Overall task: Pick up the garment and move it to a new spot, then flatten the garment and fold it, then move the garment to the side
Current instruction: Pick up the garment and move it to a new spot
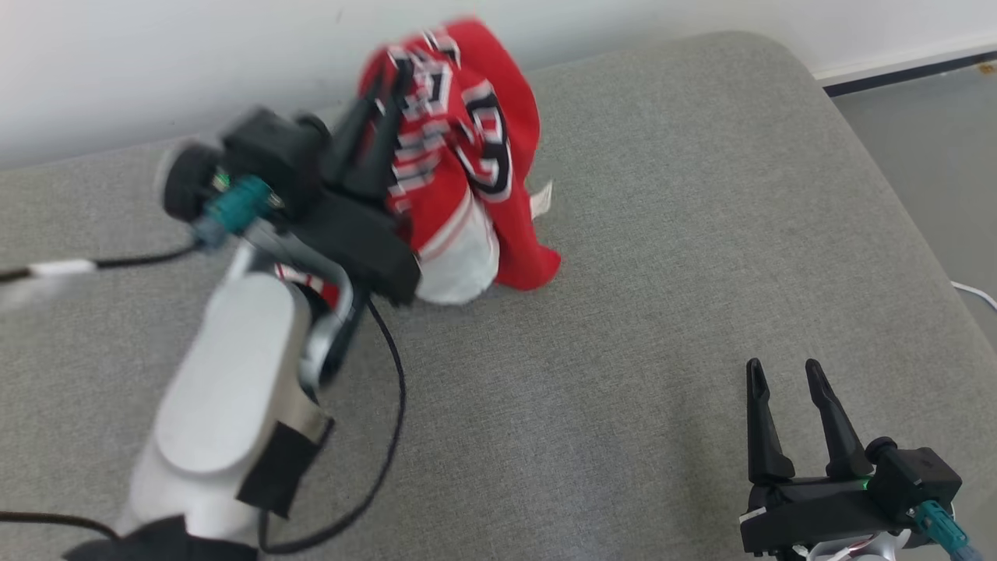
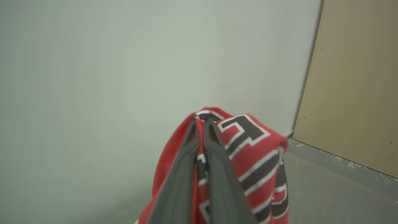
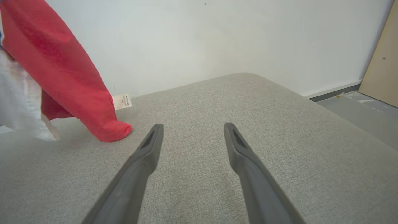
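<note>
Left gripper (image 1: 393, 74): fingers pressed together, pinching the top fold of a red jersey (image 1: 467, 156) | jersey: hangs bunched at the far side of the grey cushion (image 1: 662, 312), lower end touching it | right gripper (image 1: 783, 370): fingers spread, empty, near right | risk: the thin pinch may slip, dropping the jersey crumpled by the far edge.

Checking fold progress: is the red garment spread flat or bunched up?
Bunched up. The garment hangs crumpled from the left gripper, whose jaws are shut on it; its lower end touches the grey cushion.
</note>
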Robot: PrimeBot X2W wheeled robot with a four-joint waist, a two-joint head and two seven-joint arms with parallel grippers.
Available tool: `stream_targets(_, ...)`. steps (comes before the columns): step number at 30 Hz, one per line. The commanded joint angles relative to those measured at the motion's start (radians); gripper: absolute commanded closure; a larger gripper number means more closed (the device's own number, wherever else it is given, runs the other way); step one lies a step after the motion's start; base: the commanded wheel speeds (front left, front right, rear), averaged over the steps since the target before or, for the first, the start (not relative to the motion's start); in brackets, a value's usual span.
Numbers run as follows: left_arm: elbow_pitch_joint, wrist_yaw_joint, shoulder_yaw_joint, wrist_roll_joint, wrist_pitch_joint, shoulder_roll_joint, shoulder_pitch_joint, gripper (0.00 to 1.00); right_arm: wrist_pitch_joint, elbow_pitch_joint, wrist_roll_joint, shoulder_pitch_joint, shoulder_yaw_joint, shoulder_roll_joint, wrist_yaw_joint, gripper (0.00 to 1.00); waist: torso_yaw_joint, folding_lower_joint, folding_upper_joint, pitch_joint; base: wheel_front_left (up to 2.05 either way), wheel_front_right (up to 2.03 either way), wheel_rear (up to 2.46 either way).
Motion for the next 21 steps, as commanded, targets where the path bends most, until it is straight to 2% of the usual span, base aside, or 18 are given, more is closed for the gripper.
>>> stream_targets(1, 0.027, -0.001, -0.029, -0.012, -0.016, -0.010, 0.037, 1.00, -0.001, -0.002, 0.001, -0.004, -0.002, -0.001, -0.002, 0.00, -0.003, -0.0001, 0.0000, 0.007, 0.00, 0.00, 0.00)
stream_targets(11, 0.288, -0.001, -0.168, -0.071, -0.074, -0.024, 0.169, 1.00, -0.001, 0.010, -0.013, -0.018, 0.012, -0.001, -0.002, 0.00, 0.006, -0.0001, 0.0000, 0.001, 0.00, 0.00, 0.00)
stream_targets(14, 0.326, -0.001, -0.187, -0.081, -0.098, -0.029, 0.173, 1.00, -0.001, 0.011, -0.016, -0.012, 0.012, -0.001, -0.002, 0.00, 0.011, -0.0001, 0.0000, -0.009, 0.00, 0.00, 0.00)
stream_targets(15, 0.359, -0.001, -0.214, -0.104, -0.144, -0.039, 0.167, 0.00, -0.001, 0.008, -0.019, -0.003, 0.011, -0.001, -0.002, 0.00, 0.023, -0.0001, 0.0000, -0.030, 0.00, 0.00, 0.00)
stream_targets(21, 0.356, -0.001, -0.220, -0.129, -0.202, -0.046, 0.149, 0.00, -0.001, -0.004, -0.031, 0.025, 0.004, -0.001, -0.002, 0.00, 0.055, -0.0001, 0.0000, -0.076, 0.00, 0.00, 0.00)
